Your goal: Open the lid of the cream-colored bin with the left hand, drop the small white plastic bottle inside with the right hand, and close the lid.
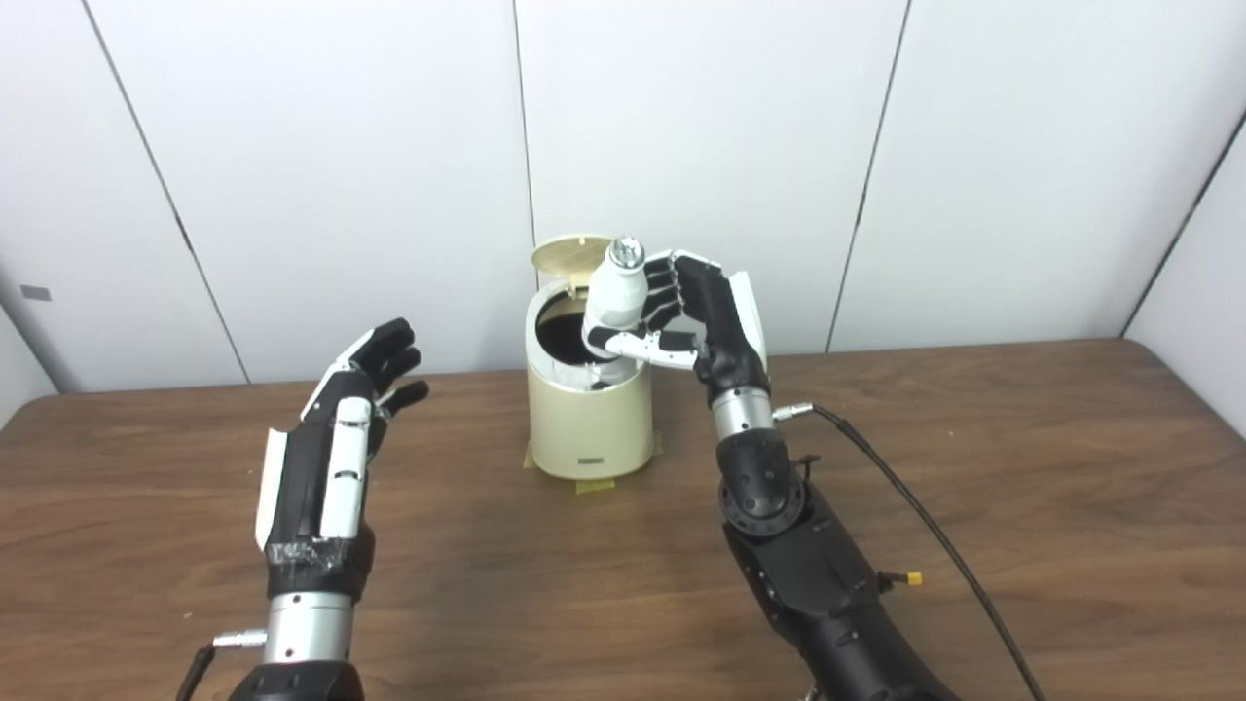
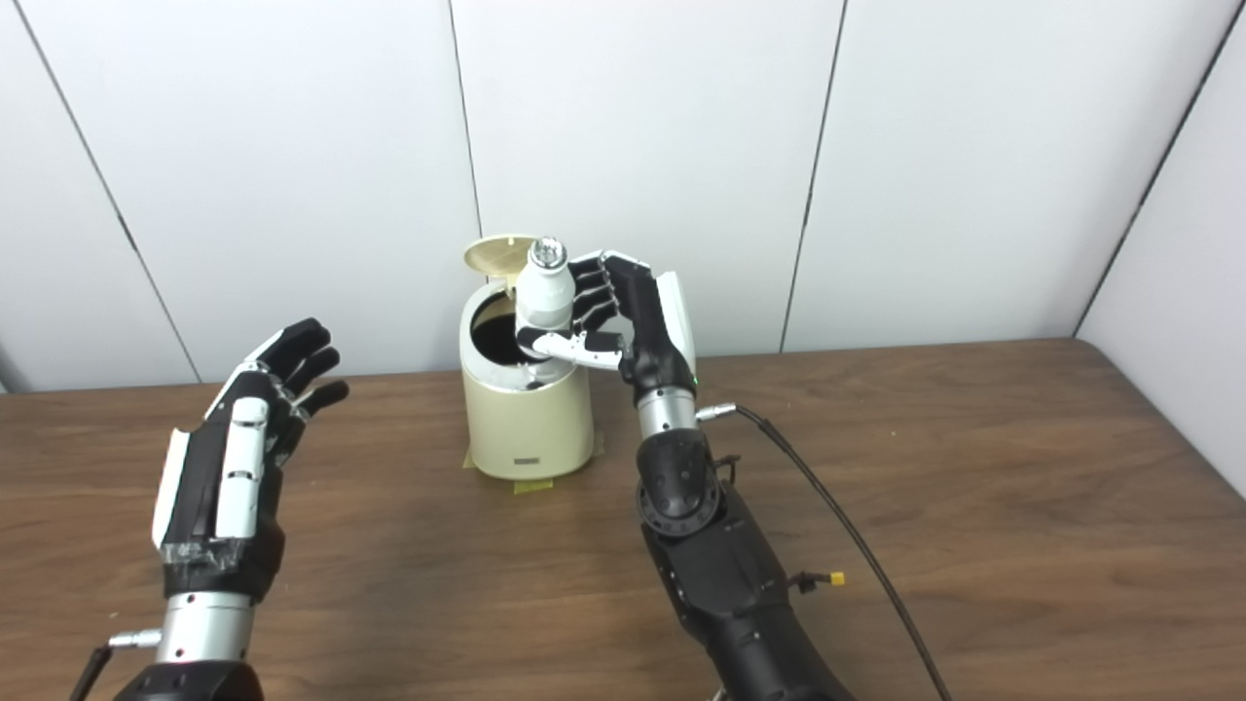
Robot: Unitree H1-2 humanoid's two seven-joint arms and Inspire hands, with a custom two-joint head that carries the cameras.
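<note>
The cream-colored bin (image 1: 587, 419) stands at the table's middle back, taped down at its base. Its round lid (image 1: 569, 255) is tipped up behind the dark opening (image 1: 563, 334). My right hand (image 1: 703, 316) is shut on the small white plastic bottle (image 1: 616, 288), holding it upright over the bin's right rim, silver cap on top. My left hand (image 1: 336, 428) hovers to the left of the bin, well apart from it, fingers spread and holding nothing.
A black cable (image 1: 915, 506) runs from my right wrist across the wooden table (image 1: 1022, 467) toward the front right. White wall panels (image 1: 701, 146) rise just behind the bin. The table's right edge (image 1: 1192, 394) angles in at the far right.
</note>
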